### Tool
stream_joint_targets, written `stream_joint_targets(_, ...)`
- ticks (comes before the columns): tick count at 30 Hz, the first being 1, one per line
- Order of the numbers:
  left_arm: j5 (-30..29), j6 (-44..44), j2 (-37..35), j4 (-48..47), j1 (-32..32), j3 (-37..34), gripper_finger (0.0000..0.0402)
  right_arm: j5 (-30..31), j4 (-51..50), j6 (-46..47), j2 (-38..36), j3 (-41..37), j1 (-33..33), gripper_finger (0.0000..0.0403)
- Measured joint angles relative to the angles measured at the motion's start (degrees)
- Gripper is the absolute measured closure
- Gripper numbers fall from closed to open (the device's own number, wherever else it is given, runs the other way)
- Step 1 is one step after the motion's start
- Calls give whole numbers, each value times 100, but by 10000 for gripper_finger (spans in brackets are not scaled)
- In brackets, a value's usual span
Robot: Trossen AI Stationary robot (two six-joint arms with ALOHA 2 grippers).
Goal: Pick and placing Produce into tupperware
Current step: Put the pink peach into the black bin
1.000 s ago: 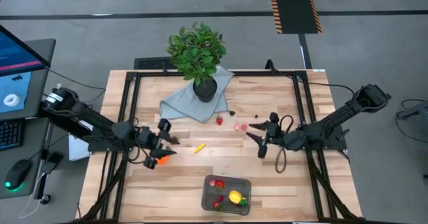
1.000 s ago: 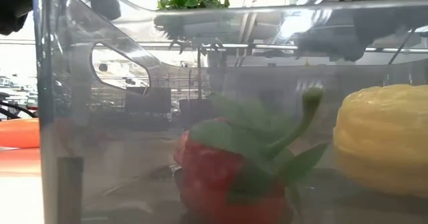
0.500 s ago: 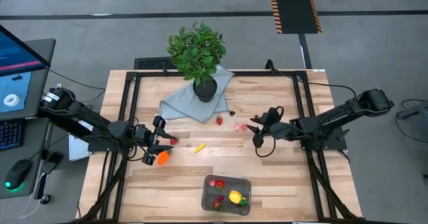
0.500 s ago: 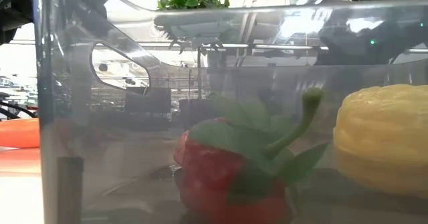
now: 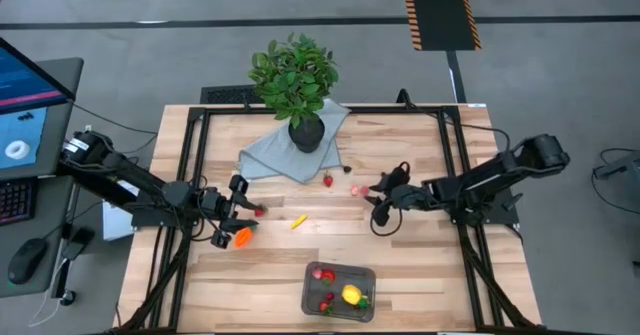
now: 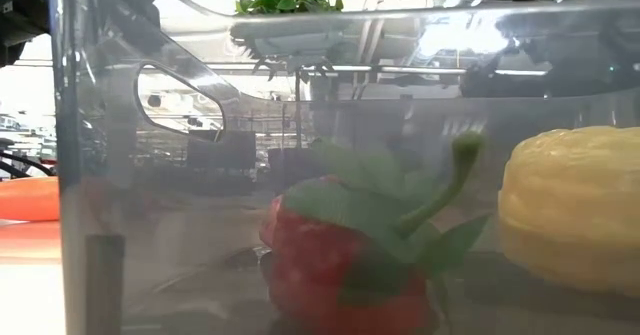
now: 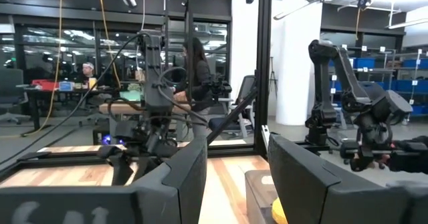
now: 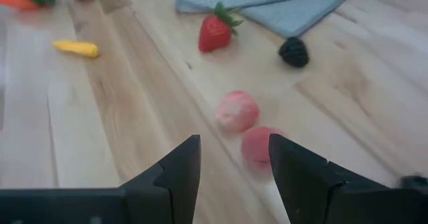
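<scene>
The clear tub (image 5: 338,290) stands near the table's near edge and holds a strawberry (image 6: 340,265), a lemon (image 6: 570,215) and other small pieces. My right gripper (image 5: 378,201) is open and hovers just right of two pink berries (image 8: 237,110) (image 8: 259,145) that lie on the wood. A loose strawberry (image 8: 215,33) and a dark berry (image 8: 294,51) lie by the cloth's edge. The yellow banana (image 5: 298,221) lies mid-table. My left gripper (image 5: 243,215) is open and points right, with the orange carrot (image 5: 242,238) and a red strawberry (image 5: 258,211) close beside its fingers.
A leafy plant in a black pot (image 5: 296,85) stands on a blue-grey cloth (image 5: 290,150) at the table's far side. Black frame rails (image 5: 190,165) run along the table's left and right. Bare wood lies between the banana and the tub.
My right gripper has moved mostly down toward the table, coming up to the two pink berries. My left gripper has barely moved. The produce has stayed where it was.
</scene>
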Motion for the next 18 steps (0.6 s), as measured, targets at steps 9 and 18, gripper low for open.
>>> stream_joint_targets(9,117,-20,0,2,-9,0,254,2,521,-95,972,-2,-97,202)
stream_joint_targets(18,222,-23,0,2,-9,0,254,97,1154,-392,1620,18,-229,202)
